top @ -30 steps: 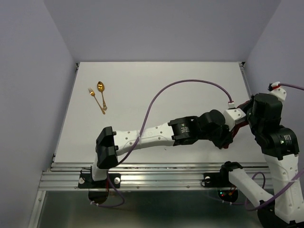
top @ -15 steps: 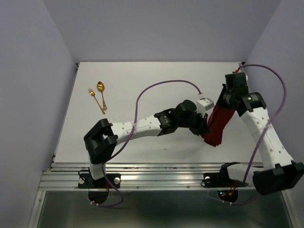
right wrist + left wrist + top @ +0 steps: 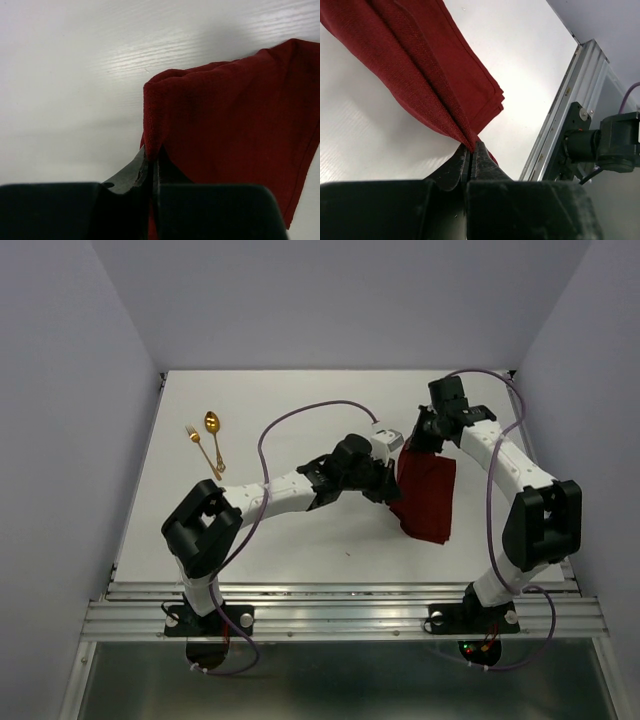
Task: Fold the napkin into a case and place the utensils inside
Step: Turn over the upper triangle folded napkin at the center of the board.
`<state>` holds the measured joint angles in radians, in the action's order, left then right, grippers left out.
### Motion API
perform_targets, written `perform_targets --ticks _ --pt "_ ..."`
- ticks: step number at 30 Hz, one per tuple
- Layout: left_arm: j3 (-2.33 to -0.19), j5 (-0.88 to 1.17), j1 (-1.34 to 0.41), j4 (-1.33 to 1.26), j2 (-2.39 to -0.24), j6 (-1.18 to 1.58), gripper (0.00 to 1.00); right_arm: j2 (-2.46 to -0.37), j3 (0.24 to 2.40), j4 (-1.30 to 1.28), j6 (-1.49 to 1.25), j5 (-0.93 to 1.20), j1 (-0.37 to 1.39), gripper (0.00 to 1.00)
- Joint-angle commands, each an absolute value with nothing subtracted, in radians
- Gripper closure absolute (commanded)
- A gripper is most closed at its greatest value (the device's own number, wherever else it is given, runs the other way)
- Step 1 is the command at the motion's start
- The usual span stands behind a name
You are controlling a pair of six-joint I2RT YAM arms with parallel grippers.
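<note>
Both clamped on maroon napkin (image 3: 425, 495), left gripper (image 3: 471, 150), right gripper (image 3: 151, 155), white table (image 3: 300, 410), gold spoon (image 3: 212, 423), fork (image 3: 203, 454) far left, lilac walls (image 3: 330, 300)

You are looking at a white surface (image 3: 300, 530) with a matte finish; the right wrist view shows a faint wood grain in it. Pale lavender walls (image 3: 60, 440) enclose it on the left, far and right sides. A ribbed aluminium rail (image 3: 340, 608) runs along the whole near edge. Below the rail lies a dark grey-green panel (image 3: 330, 680). A small dark fitting (image 3: 162, 377) marks each far corner.
</note>
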<state>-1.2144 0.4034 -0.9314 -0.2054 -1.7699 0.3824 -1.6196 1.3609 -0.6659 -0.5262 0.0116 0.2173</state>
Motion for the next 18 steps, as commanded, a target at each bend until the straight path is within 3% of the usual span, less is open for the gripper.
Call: perform_targets --ticks 1,18 --pt "-1.178 0.522 -0.943 -0.241 -1.715 0.383 1.0 -1.672 1.447 -0.451 -0.54 -0.025 0.222 0.99" --pt "-0.951 0.479 -0.934 -0.423 -1.715 0.429 1.0 -1.842 1.488 -0.442 -0.48 0.024 0.319 0.99"
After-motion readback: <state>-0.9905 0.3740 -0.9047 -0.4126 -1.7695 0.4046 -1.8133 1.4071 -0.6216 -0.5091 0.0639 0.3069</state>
